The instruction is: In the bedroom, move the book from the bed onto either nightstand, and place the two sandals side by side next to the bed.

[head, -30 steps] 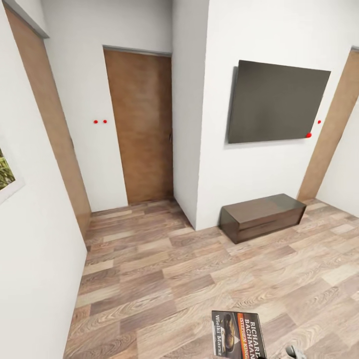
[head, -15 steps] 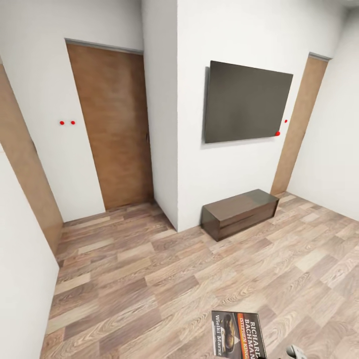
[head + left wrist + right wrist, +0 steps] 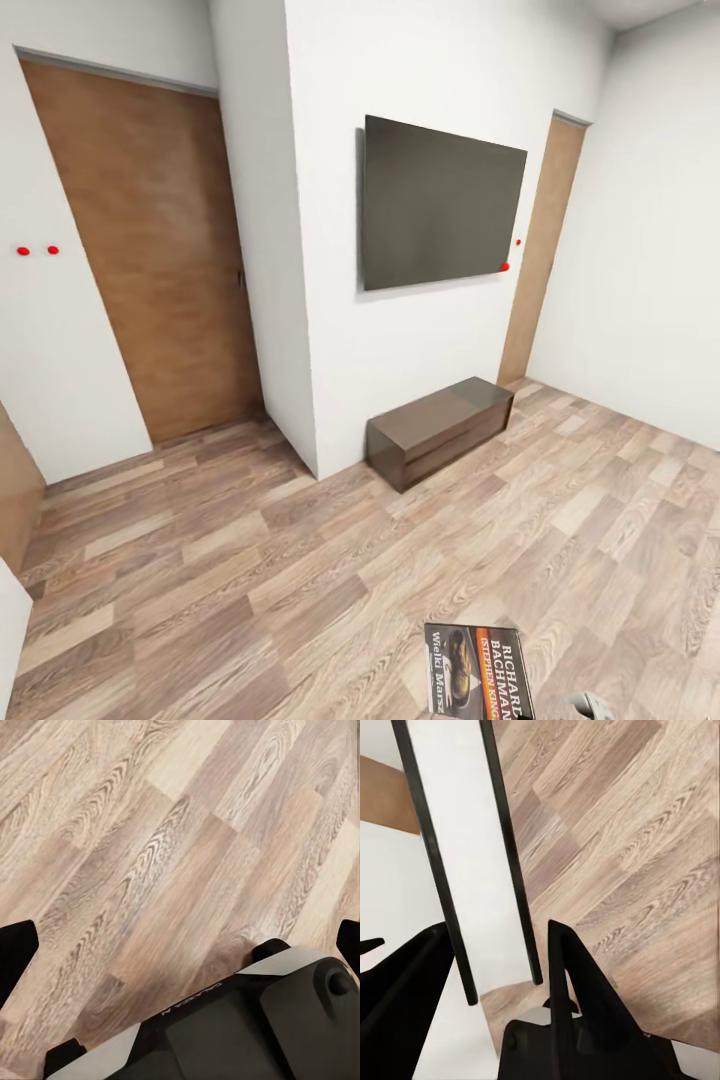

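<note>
Right hand (image 3: 502,967) clamps the book (image 3: 478,670) edge-on, carried low above the floor (image 3: 300,540); a thin pinch during turning could let it slide out. Left hand is open and empty.

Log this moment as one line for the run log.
phase: transit | right gripper: shut on book | left gripper: open | ahead: low cabinet, wall TV

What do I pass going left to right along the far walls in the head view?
Red dots → brown door → wall-mounted dark screen, low dark cabinet beneath it → narrow brown door.
</note>
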### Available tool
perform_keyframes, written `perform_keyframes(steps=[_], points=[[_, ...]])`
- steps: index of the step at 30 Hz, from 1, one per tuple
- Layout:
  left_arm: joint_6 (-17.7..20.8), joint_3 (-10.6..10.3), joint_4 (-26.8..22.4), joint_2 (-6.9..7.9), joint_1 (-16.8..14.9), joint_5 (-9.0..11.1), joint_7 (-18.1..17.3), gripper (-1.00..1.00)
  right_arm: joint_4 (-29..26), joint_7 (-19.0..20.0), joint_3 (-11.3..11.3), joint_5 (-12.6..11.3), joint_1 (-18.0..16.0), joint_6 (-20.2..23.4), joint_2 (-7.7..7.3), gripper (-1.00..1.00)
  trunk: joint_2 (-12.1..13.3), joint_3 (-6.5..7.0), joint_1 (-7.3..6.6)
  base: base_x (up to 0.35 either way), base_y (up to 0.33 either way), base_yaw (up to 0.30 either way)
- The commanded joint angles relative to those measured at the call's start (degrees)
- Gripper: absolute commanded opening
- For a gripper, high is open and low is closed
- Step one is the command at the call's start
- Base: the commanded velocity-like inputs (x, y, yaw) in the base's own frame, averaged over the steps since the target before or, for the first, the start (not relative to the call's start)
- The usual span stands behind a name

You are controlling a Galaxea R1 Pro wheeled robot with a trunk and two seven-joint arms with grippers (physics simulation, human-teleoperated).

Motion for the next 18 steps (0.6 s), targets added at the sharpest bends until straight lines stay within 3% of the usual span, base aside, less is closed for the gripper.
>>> perform_keyframes(steps=[1, 18], points=[[-0.2, -0.5, 0.1, 0.02, -0.1, 0.6, -0.1, 1.0, 0.0, 0.2, 0.0, -0.6, -0.1, 0.5, -0.01, -1.0, -0.1, -0.12, 0.07, 0.263, 0.0, -0.288], [-0.3, -0.5, 0.1, 0.07, -0.1, 0.6, -0.2, 1.0, 0.0, 0.1, 0.0, -0.6, -0.1, 0.5, -0.2, -1.0, -0.1, -0.12, 0.07, 0.023, 0.0, -0.282]])
